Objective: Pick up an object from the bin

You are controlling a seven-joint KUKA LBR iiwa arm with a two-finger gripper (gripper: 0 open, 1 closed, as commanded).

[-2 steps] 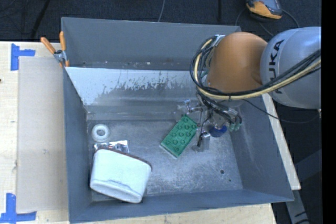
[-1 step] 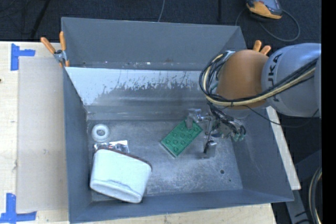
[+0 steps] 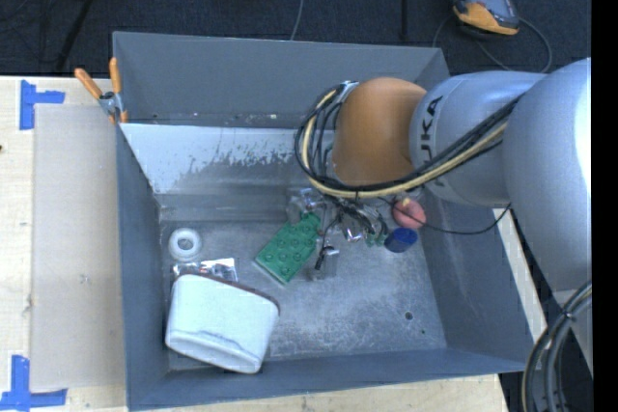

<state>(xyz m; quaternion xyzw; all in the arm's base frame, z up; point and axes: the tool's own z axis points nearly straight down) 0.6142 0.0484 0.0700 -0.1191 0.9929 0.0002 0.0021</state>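
Position: the jaws hang below the arm's orange cover (image 3: 377,130), low over the floor of the bin (image 3: 280,82), near its middle; no item is seen between them.

Nearest item: a flat green studded plate (image 3: 288,251), lying immediately to the left of the jaws in the camera view; its right-hand edge sits against or just under them, and contact cannot be confirmed. Its long axis runs on a diagonal, from down-left of the jaws up towards the wrist; it lies flat on the floor, so only its thin edges offer a hold.

Other items: a small blue piece (image 3: 400,240) and a pink ball (image 3: 411,212) lie near the jaws on their right, close together; a white tape roll (image 3: 183,243), a silvery packet (image 3: 217,269) and a white tub (image 3: 220,323) on its side lie well apart to the left, beyond the plate.

Jaws: whether they are spread or pressed together cannot be told; wrist hardware and cables obscure the tips.

Assessment: the plate is the likeliest candidate; any grasp would turn on a short shift left and a closing line set across the plate's narrow width; risk is that a flat piece slides rather than lifts.
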